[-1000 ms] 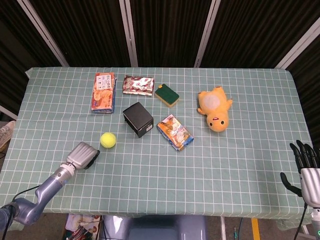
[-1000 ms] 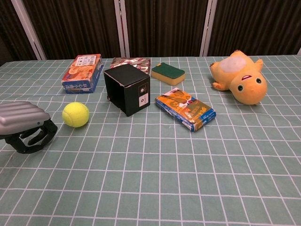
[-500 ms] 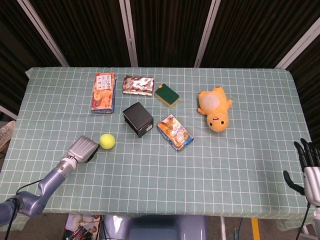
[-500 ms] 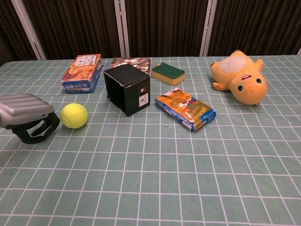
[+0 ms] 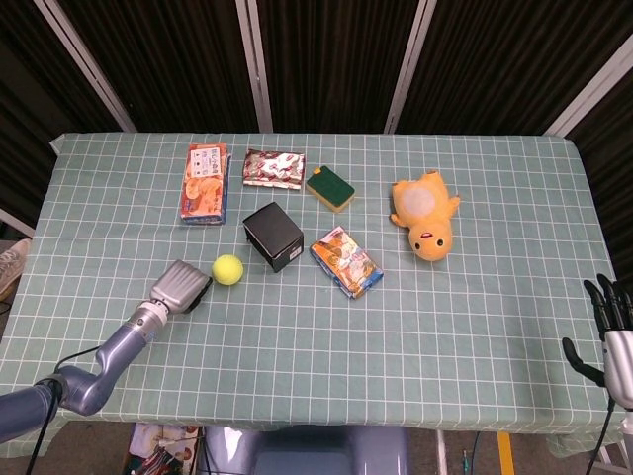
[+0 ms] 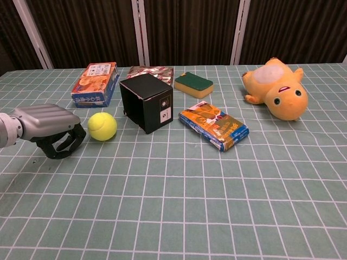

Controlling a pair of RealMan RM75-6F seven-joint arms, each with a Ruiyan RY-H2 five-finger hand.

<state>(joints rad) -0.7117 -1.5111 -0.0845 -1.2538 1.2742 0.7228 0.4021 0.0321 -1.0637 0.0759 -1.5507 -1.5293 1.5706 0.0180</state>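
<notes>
On my tabletop [image 5: 475, 327], the ball [image 5: 228, 269] lies just right of my left hand [image 5: 182, 287], with the box [image 5: 274, 237] just right of the ball. Behind them sit a carton [image 5: 205, 183], a packet [image 5: 274, 168] and a sponge [image 5: 330, 188]. Right of the box lies a pouch [image 5: 347, 261], then a plush toy [image 5: 425, 214]. My right hand [image 5: 611, 336] is above the near right corner.

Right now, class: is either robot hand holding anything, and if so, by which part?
Nothing is held. The left hand, fingers curled in, sits just beside the tennis ball; the right hand is above the table's near right corner.
</notes>
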